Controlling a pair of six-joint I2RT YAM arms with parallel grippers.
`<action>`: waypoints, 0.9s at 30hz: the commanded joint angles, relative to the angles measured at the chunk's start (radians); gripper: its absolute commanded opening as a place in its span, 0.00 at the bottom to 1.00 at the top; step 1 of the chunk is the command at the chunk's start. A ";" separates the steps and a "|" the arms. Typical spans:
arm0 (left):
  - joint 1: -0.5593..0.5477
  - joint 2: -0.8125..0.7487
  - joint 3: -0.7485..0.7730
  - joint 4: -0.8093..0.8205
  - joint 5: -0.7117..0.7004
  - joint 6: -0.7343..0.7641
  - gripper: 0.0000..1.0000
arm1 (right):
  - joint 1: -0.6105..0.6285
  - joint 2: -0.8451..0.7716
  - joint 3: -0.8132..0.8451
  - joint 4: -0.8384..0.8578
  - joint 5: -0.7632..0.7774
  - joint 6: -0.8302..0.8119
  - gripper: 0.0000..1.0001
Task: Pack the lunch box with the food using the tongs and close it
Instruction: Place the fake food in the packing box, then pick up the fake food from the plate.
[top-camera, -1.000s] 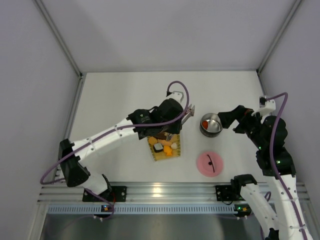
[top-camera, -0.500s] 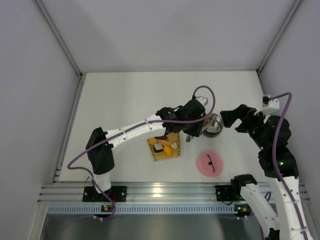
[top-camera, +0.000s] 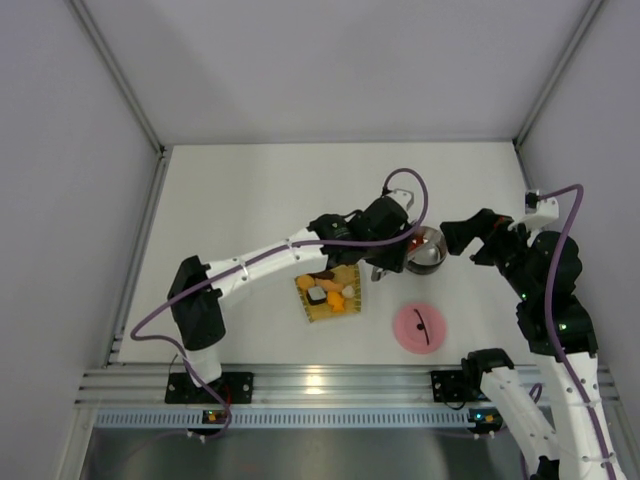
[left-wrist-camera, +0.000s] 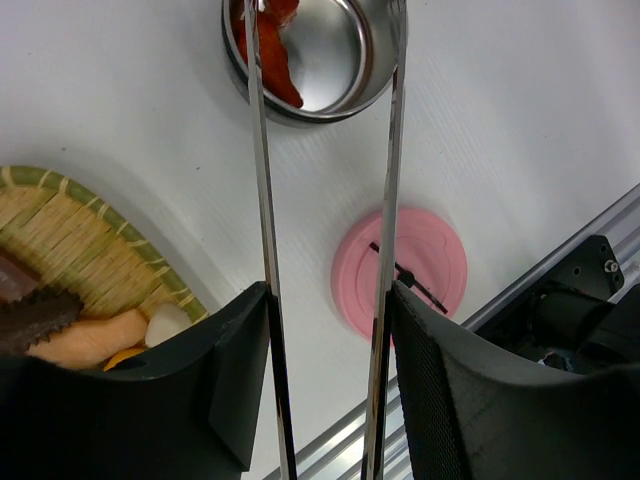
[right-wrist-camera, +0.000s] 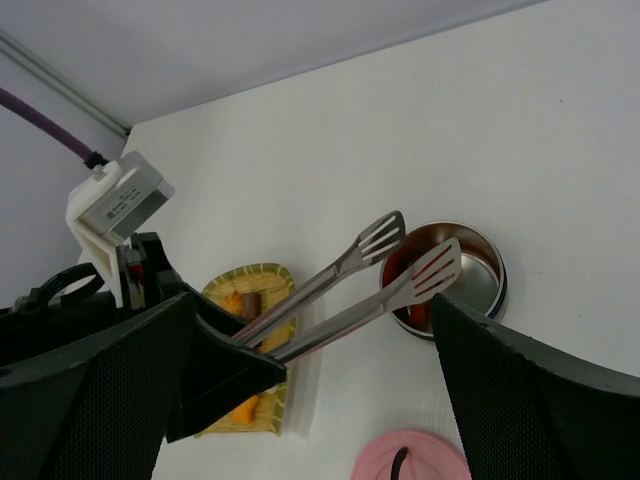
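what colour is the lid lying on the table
The lid is pink with a thin black handle mark, clearest in the left wrist view.

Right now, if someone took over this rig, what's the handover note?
Left hand: gripping the tongs, tips spread over the pot.
Right hand: open, empty, just right of the pot.
Pot: red food inside.
Tray: several food pieces on it, left of the pot.
Lid: flat on the table, off the pot, nearer the arm bases.
Done: some red food packed.
Left: move the rest from the tray, then put the lid on.
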 joint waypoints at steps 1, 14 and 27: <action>-0.001 -0.165 -0.048 0.030 -0.070 -0.008 0.54 | -0.011 0.000 0.036 -0.013 0.001 -0.011 1.00; -0.001 -0.585 -0.434 -0.179 -0.186 -0.132 0.53 | -0.012 0.001 -0.010 0.020 -0.022 0.009 0.99; -0.001 -0.748 -0.620 -0.297 -0.163 -0.197 0.52 | -0.011 0.007 -0.028 0.024 -0.025 0.006 0.99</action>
